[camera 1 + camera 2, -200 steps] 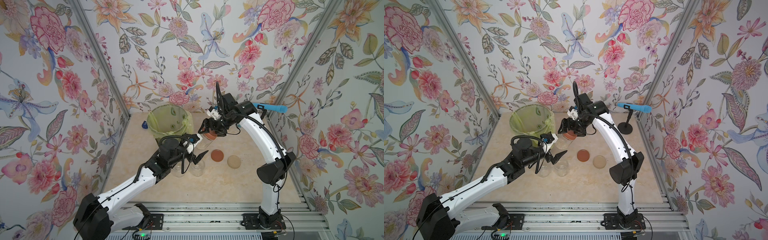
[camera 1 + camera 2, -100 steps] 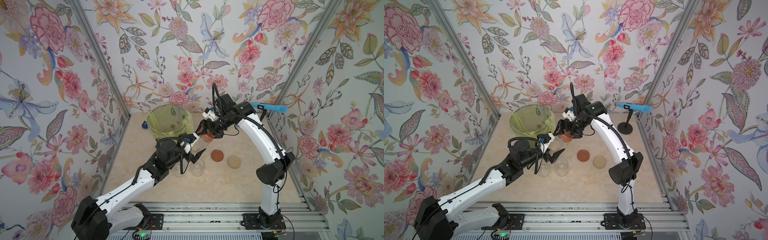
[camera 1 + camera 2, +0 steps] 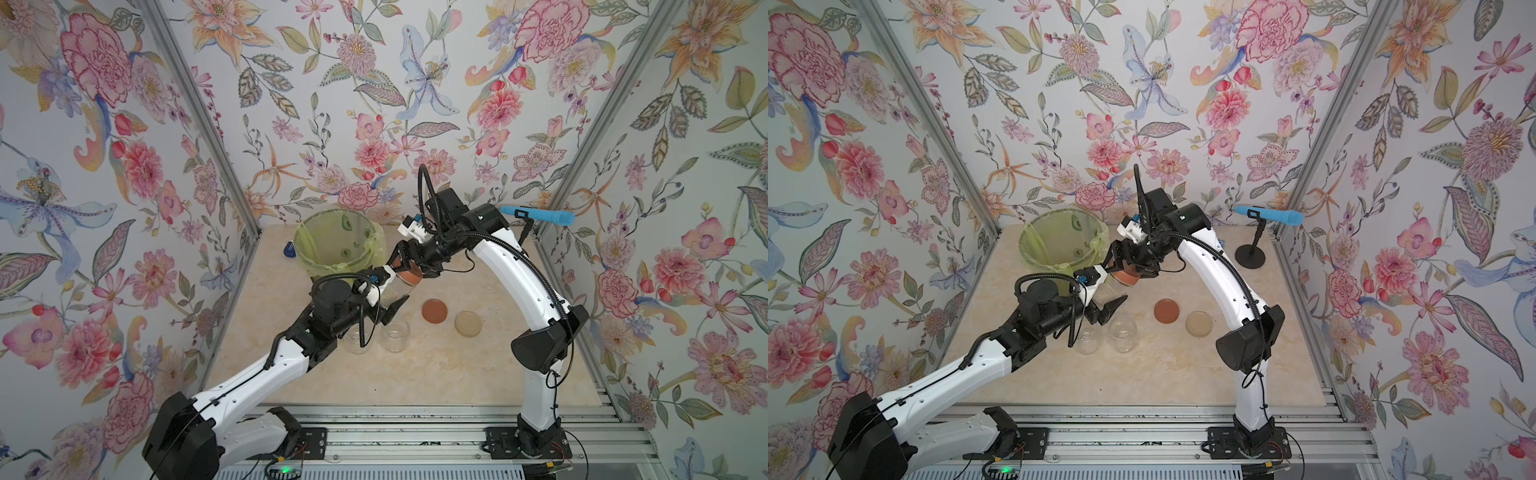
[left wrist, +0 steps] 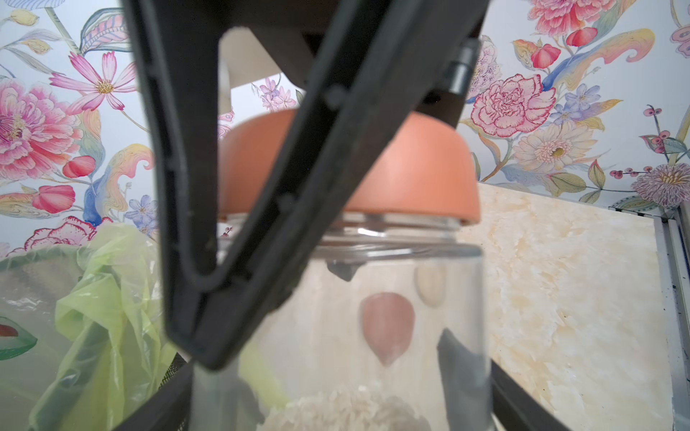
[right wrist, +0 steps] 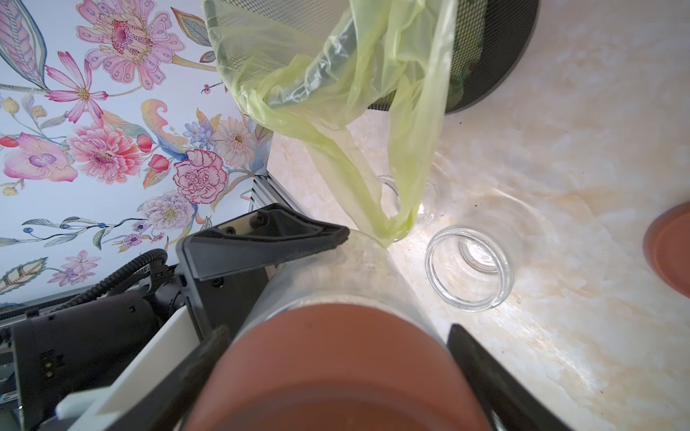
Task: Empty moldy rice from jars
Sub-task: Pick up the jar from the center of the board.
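With the right end effector (image 5: pixel 336 347) clamped on the lid (image 4: pixel 410 175) and the left end effector (image 4: pixel 341 403) gripping the jar (image 4: pixel 392 298) beneath it, twist squarely.

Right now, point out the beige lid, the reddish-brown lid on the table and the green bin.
beige lid (image 3: pixel 468 323), in a top view, centre
reddish-brown lid (image 3: pixel 434 311), in a top view, centre
green bin (image 3: pixel 330 237), in a top view, inner wall

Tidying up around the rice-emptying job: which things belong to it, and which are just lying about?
Job: lidded jar of rice, two empty jars, loose reddish-brown lid, beige lid, lined bin.
Lying about: blue microphone, small blue object beside the bin.
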You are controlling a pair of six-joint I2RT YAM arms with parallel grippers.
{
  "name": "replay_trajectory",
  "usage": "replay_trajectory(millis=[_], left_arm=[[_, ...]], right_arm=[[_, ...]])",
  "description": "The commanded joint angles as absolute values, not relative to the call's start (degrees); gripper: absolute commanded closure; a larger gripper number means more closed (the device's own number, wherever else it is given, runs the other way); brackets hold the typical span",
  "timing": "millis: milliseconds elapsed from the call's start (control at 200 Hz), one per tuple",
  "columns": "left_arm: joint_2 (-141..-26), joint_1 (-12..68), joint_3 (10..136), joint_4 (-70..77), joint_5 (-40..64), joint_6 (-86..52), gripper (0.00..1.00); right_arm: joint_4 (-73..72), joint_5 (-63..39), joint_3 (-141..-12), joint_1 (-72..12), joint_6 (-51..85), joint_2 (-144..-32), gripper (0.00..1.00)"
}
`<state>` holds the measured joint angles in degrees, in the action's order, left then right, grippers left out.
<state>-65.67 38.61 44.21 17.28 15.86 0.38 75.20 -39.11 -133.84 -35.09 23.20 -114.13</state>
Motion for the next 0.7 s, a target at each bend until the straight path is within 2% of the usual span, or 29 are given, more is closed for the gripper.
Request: replay_trajectory(millis=[0, 105, 160, 355, 485, 580, 696], left_arm=[[-65.1, 37.1, 43.2, 19.8, 12.6, -2.2, 0.64], [-64.8, 37.0, 43.1, 20.6, 11.5, -2.9, 1.0], [-64.4, 37.0, 42.8, 21.4, 11.1, -3.4, 1.0], [-63.0, 36.2, 41.1, 25.4, 10.0, -6.0, 1.0], [-62.7, 35.7, 40.8, 27.5, 10.0, -7.4, 1.0], [-62.9, 35.6, 41.4, 28.0, 10.2, -7.6, 1.0], [-63.0, 35.6, 42.2, 28.0, 10.1, -7.6, 1.0]], right_arm=[[75.2, -42.4, -136.0, -35.5, 22.2, -111.9, 1.0], [75.2, -42.4, -136.8, -35.5, 22.4, -112.5, 0.89], [75.3, -42.3, -137.1, -35.6, 22.5, -112.9, 0.78], [75.3, -42.0, -138.0, -35.8, 22.6, -113.6, 0.56], [75.3, -41.8, -138.2, -36.0, 22.5, -113.9, 0.34], [75.3, -41.5, -138.4, -36.2, 22.4, -114.2, 0.11], [75.2, -41.4, -138.3, -36.3, 22.2, -114.4, 0.01]])
